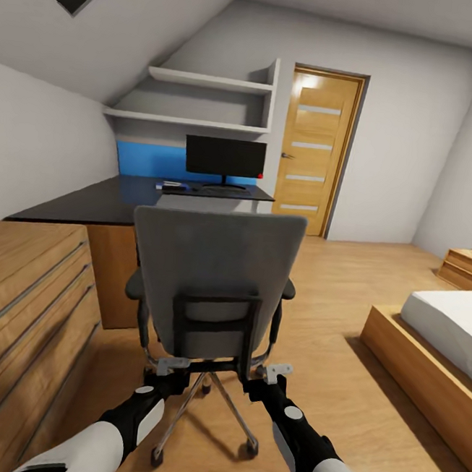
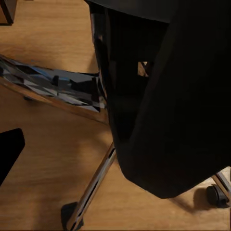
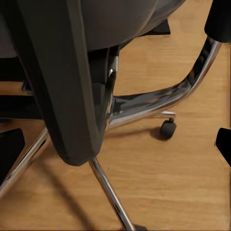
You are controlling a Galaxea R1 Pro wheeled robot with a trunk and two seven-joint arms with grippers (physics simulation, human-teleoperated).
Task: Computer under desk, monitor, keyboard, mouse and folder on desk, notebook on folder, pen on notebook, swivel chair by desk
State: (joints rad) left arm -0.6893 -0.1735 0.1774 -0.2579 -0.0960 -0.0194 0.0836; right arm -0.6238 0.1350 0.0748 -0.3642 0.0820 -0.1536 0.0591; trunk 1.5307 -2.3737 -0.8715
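Swivel chair (image 1: 213, 277) sat dead centre of the head view, grey back turned to the camera, chrome star base on the wood floor (image 1: 336, 392). Going left to right: a light wooden dresser (image 1: 24, 315) filled the lower left, and the glossy black desk (image 1: 109, 201) ran from middle left toward the upper centre. On its far end stood the monitor (image 1: 225, 156), with the blue folder (image 1: 170, 185) just left of its foot and what looked like the keyboard (image 1: 223, 189) in front, too small to be sure. A wooden door (image 1: 316, 153) was right of that, and a bed (image 1: 435, 344) at the right edge.

Both claws were up against the chair's lower back frame: left gripper (image 1: 171, 365) at bottom centre-left, right gripper (image 1: 274, 371) at bottom centre-right. Couldn't tell how far open either was, or whether they actually gripped anything.
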